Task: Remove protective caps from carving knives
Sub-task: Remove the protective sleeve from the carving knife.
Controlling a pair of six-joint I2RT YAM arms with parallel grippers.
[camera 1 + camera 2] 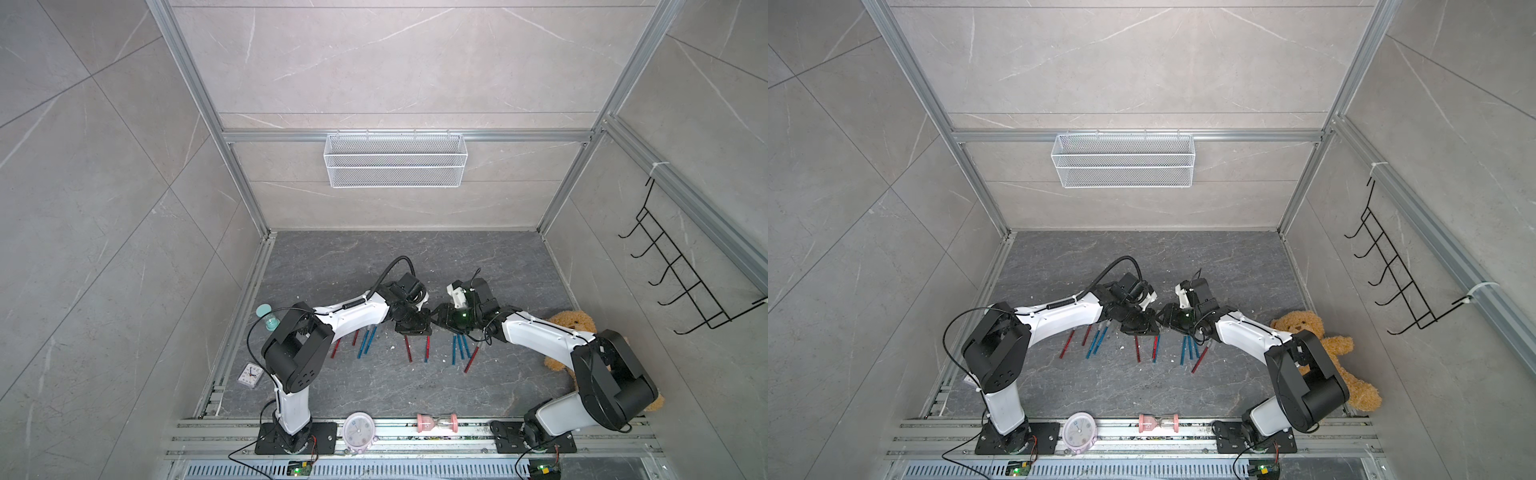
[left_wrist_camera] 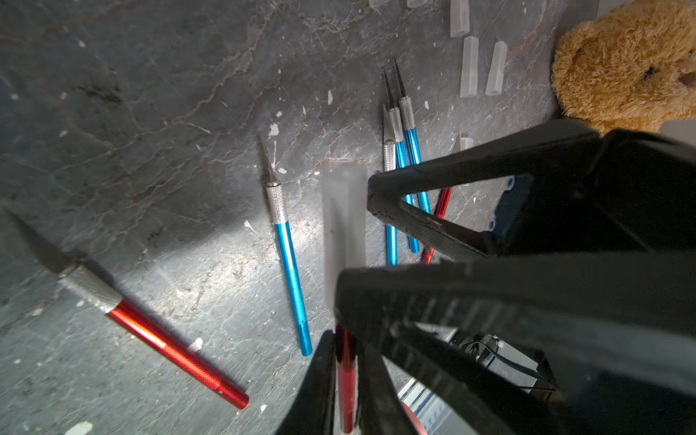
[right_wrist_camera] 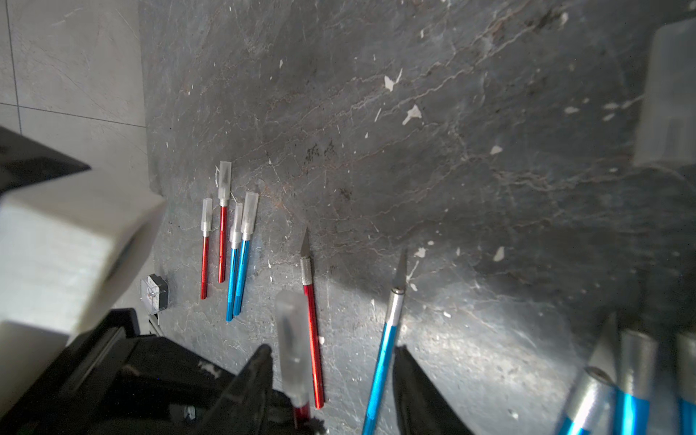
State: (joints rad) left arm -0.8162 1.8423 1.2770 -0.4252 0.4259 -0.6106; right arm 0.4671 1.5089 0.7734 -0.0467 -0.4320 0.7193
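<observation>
Clamped tight between the fingers of my left claw [image 2: 344, 350] is the capped red knife [image 2: 345, 380], gripped on its metallic red handle. Its protective cap [image 2: 344, 226] is a frosted, greyish-clear sleeve with the dark blade showing through, and it sticks out past my fingertips.

My right claw [image 3: 333, 350] meets it from the opposite side. Its jaws stand apart, one finger on each side of that cap, with a clear gap on the wider side. I cannot tell whether the nearer finger touches the plastic.

Just beyond my right claw, on the dark stone slab [image 3: 452, 188], lie a bare red knife [image 3: 312, 320] and a bare blue knife [image 3: 383, 350], their silver collars and pointed blades uncovered. Farther past them, four capped knives [image 3: 222, 244] lie side by side, two red and two blue, each with its sleeve on.

Beyond my left claw, three bare blue knives [image 2: 401, 158] lie close together. Past those are several loose caps [image 2: 469, 67] on the slab, near a tan teddy bear [image 2: 621, 64].

In both top views my two claws meet tip to tip over the middle of the row of knives.
</observation>
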